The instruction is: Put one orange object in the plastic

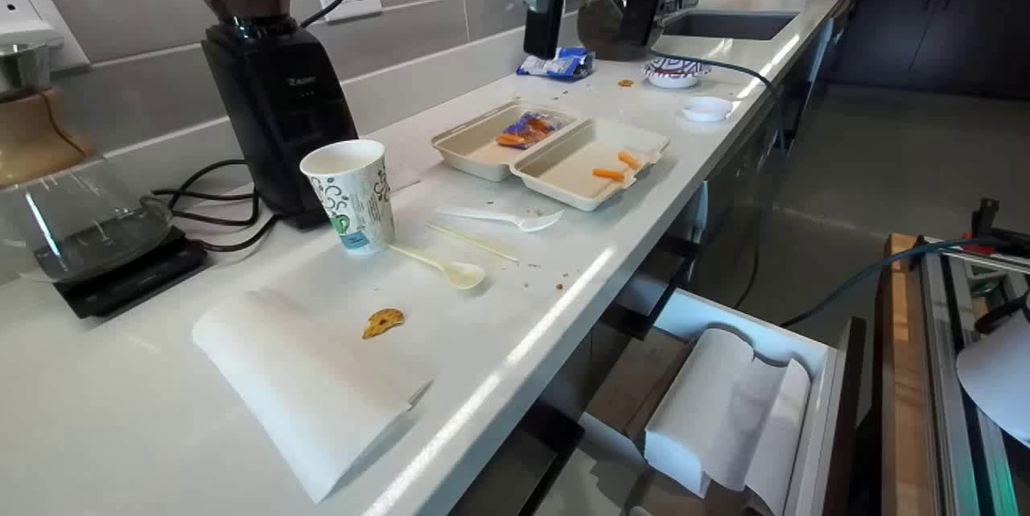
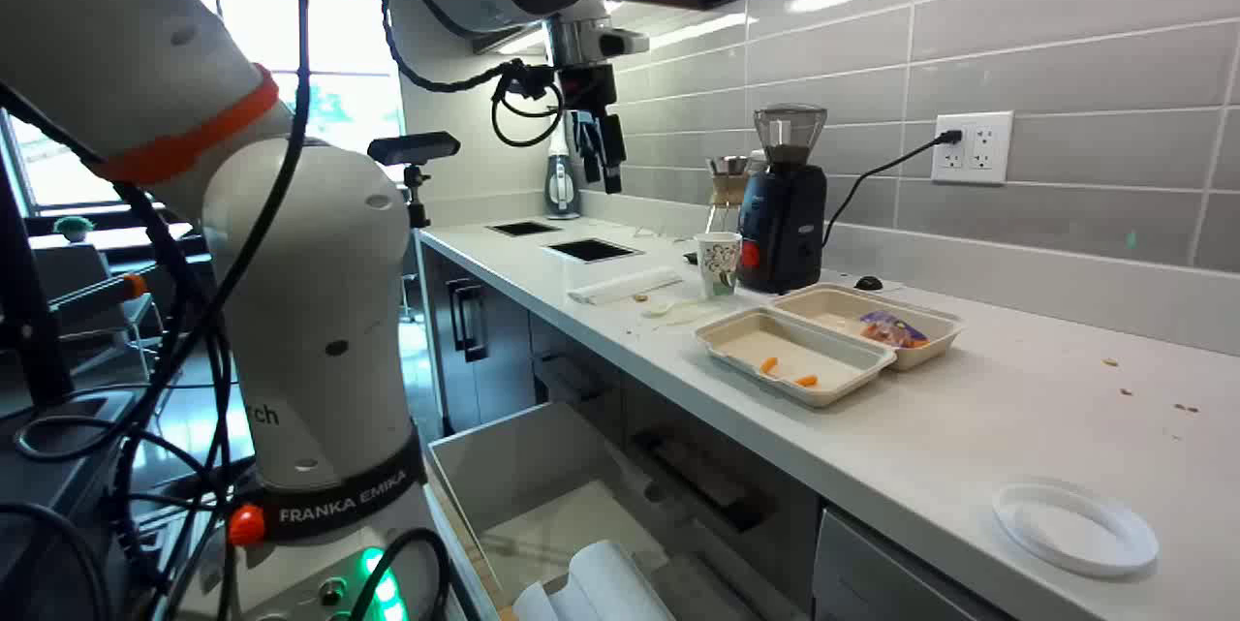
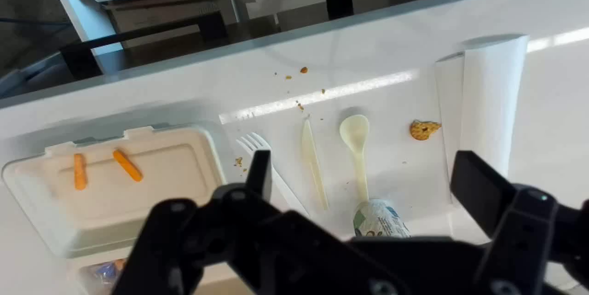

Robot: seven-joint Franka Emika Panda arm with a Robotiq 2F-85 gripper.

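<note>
White countertop (image 1: 483, 355) bears an unfolded clamshell (image 1: 550, 150); its edge-side tray (image 3: 161, 203) holds 2 carrot sticks (image 3: 127, 165). Above, the gripper (image 3: 362, 170) hangs, fingers (image 3: 481, 189) spread wide, holding nothing. Best, I judge: straddle just 1 stick's narrow width, descend vertically, and clear the tray's wall.

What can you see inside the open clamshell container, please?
Two carrot sticks lie in one half of the clamshell container; a blue-printed packet showing orange lies in the other. The packet hides anything beneath it.
</note>
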